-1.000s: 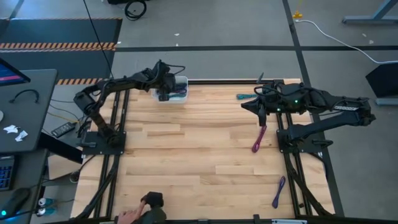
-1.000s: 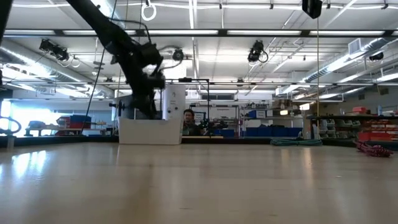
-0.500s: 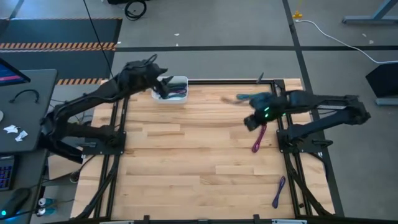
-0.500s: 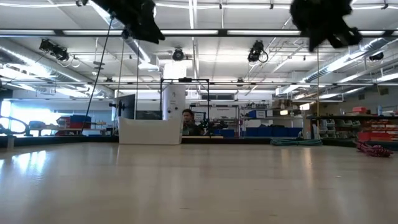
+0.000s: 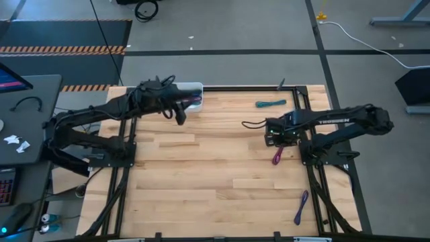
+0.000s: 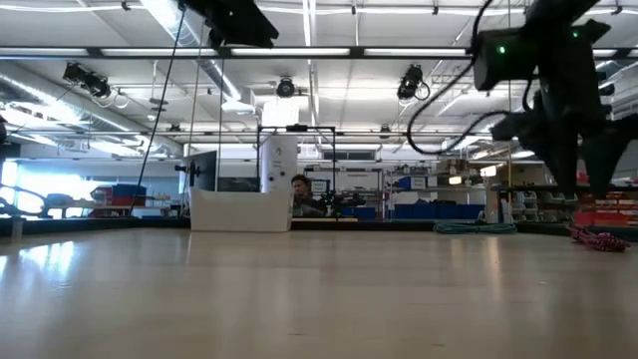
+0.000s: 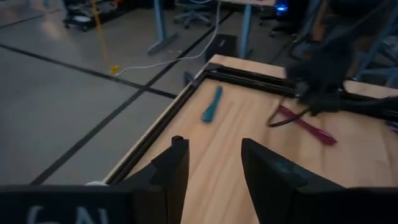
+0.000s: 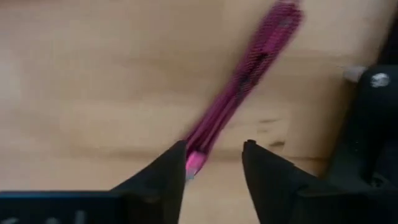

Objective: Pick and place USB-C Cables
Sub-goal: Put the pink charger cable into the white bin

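A magenta USB-C cable (image 5: 277, 156) lies flat on the wooden table at the right. My right gripper (image 5: 274, 138) hangs open just above it. In the right wrist view the cable's near end (image 8: 194, 162) shows between the two fingers (image 8: 214, 163), which stand clear of it. A teal cable (image 5: 270, 103) lies near the far edge and a purple one (image 5: 301, 207) near the front right. My left gripper (image 5: 180, 115) is open and empty, raised beside a white bin (image 5: 192, 88) that holds more cables.
The black frame rail (image 5: 242, 88) runs along the table's far edge, and the arm bases (image 5: 111, 153) stand at both sides. The bin (image 6: 239, 209) sits at the far left. Bare wood (image 5: 215, 175) fills the middle and front of the table.
My left gripper has risen out of the white bin and moved a little toward the near edge. My right gripper has swung from the far edge by the teal cable toward the near edge and come down over the magenta cable.
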